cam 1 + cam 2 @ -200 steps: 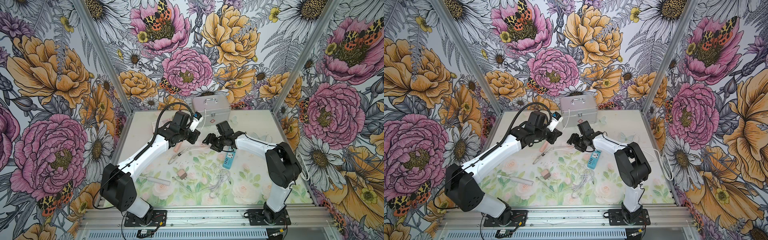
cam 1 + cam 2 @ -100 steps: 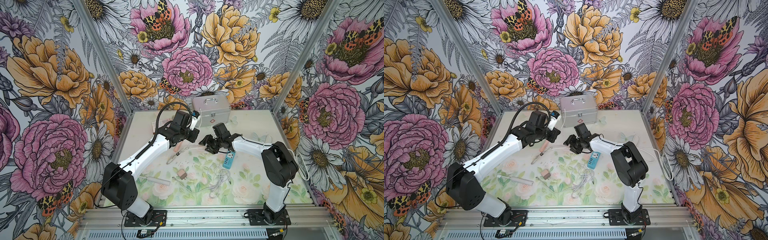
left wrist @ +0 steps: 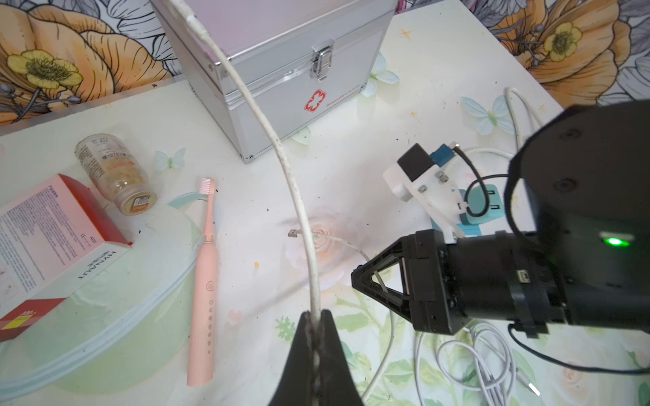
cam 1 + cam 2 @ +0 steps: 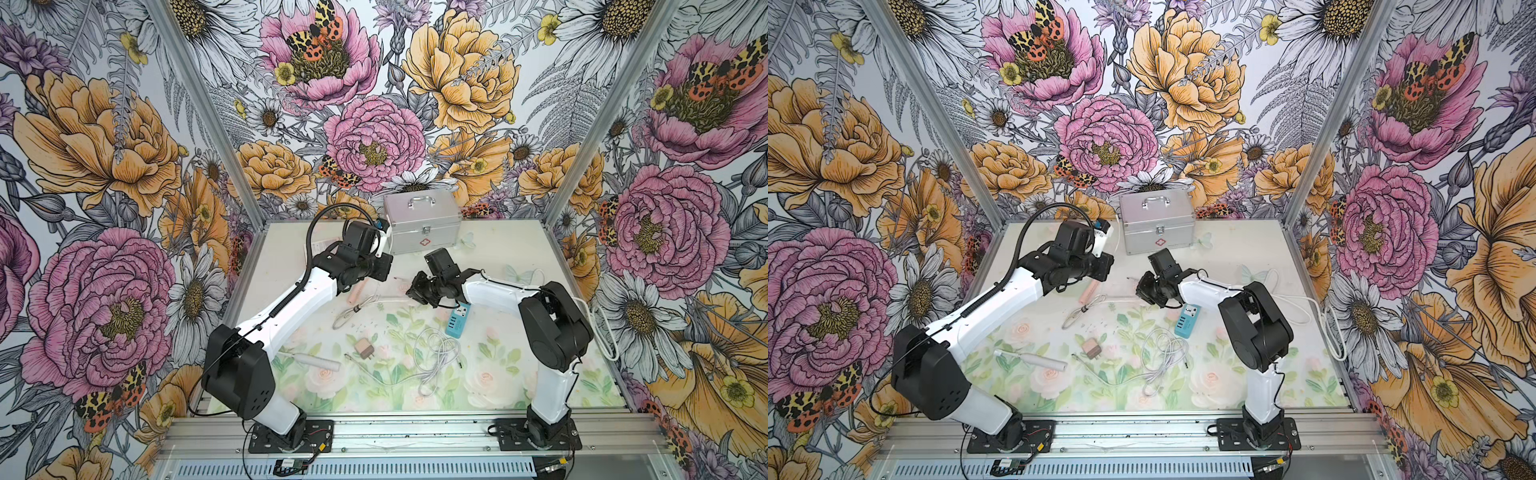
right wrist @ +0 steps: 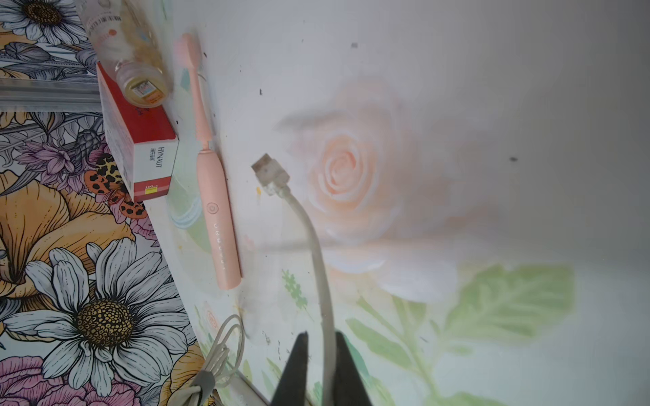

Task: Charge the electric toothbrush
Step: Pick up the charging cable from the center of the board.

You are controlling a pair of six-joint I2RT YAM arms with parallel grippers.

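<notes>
Right tool pinches cable; case latched.

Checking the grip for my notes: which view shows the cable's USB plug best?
The right wrist view: the USB plug is large and clear, just beyond the right gripper, shut on its cable. The left wrist view shows the plug small; in both top views it is too small to make out.

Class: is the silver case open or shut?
Shut. The silver case shows no gap at its seam, and its latch lies fastened across it.
</notes>
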